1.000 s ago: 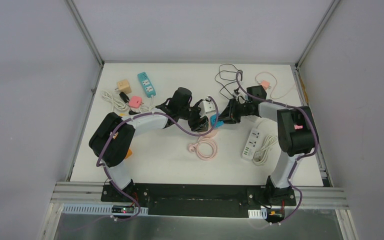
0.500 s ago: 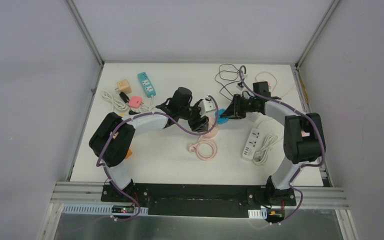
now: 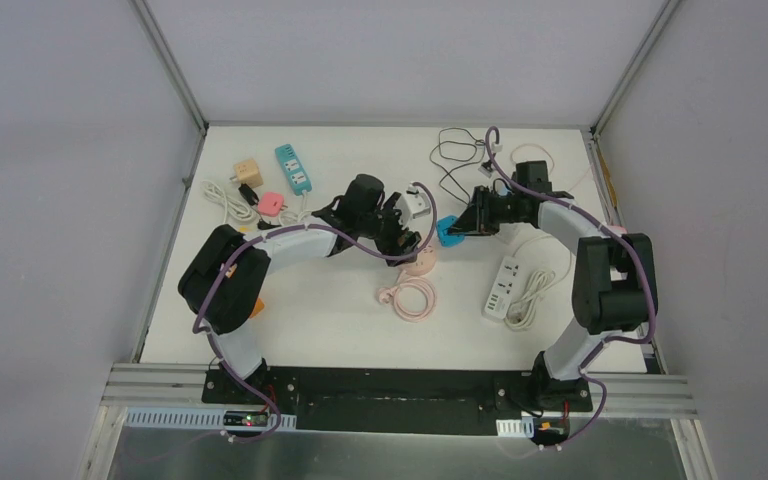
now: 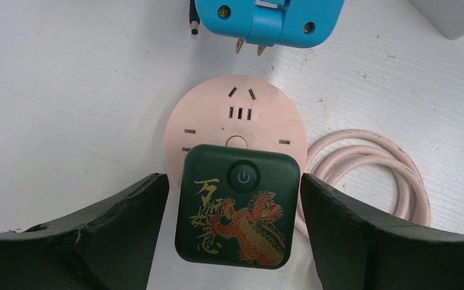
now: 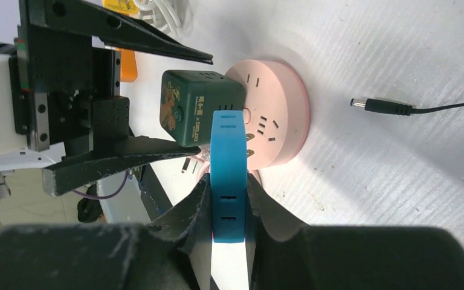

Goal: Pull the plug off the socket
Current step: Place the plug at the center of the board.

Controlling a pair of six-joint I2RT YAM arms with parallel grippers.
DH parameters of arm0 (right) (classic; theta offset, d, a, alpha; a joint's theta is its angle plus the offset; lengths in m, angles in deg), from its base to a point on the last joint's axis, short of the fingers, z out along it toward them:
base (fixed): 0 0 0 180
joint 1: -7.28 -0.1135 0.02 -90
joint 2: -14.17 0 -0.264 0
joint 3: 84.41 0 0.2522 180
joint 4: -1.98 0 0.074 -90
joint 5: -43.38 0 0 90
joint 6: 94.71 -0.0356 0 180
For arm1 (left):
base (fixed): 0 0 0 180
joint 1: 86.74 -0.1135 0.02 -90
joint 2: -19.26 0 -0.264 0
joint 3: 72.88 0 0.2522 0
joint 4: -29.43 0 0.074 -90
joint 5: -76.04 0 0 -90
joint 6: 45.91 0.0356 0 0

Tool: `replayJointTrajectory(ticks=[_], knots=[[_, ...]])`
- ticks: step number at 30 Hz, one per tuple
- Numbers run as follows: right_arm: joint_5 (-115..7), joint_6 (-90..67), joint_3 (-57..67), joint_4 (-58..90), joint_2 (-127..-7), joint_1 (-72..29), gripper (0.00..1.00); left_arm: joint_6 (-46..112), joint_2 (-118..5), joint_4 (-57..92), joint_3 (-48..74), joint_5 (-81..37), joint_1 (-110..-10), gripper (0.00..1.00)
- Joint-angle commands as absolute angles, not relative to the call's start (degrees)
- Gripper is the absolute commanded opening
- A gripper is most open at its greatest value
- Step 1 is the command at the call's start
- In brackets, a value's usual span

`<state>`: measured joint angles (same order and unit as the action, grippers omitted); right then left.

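**Op 1:** Left wrist view first. My left gripper (image 4: 234, 184) is released. Its black fingers (image 4: 103, 232) stand wide on either side of the dark green square adapter with a gold-and-red dragon print (image 4: 237, 211), with a gap on both sides.

**Op 2:** What is that adapter resting on?

**Op 1:** It sits on the face of the round pink plastic socket (image 4: 235, 112), on the half nearest my left wrist camera. The slots on the other half are bare.

**Op 2:** And the plug?

**Op 1:** The bright blue plastic plug (image 5: 226, 157) is out of the pink socket. My right gripper (image 5: 226, 208) is clenched on it, one finger pressed flat against each side. From the left wrist I see its two brass prongs exposed, pointing at the pink socket's far rim with a strip of white table (image 4: 66, 90) between them.

**Op 2:** Is it lifted off the table?

**Op 1:** Yes, my right gripper is holding it above the table.

**Op 2:** Anything else near the socket?

**Op 1:** A coiled pale pink cable (image 4: 374, 175) lies just beside the socket, on the green adapter's side. A black barrel connector on a thin black lead (image 5: 379, 107) lies on the table beyond the socket's far rim, near the blue plug. From the top camera, a white power strip (image 3: 501, 286) lies well apart, off to the socket's right.
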<state>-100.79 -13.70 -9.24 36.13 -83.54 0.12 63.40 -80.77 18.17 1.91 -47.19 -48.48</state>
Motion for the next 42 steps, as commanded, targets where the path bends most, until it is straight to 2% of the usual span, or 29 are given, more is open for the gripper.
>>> replayJointTrajectory(ticks=[1, 5, 14, 28, 42], knots=[[-103.0, -9.1, -6.7, 37.8, -79.8, 0.8, 0.0, 59.3, -76.7, 19.6, 4.8, -45.8, -48.2, 0.83], [-102.7, -7.1, -6.7, 39.1, -78.8, 0.9, 0.0, 57.6, -74.9, 20.1, 5.3, -45.2, -48.2, 0.85], [-104.4, 0.5, -5.3, 44.9, -77.4, 1.1, 0.0, 52.5, -66.1, 23.3, 1.5, -38.6, -48.4, 0.99], [-110.5, 16.8, -3.0, 56.5, -76.4, 0.9, 0.0, 31.7, -50.0, 37.5, -14.0, -41.1, -51.9, 0.99], [-112.3, 38.1, 1.9, 75.5, -78.5, -3.2, 0.0, 14.9, -48.4, 53.3, -23.5, -47.7, -52.3, 0.96]])
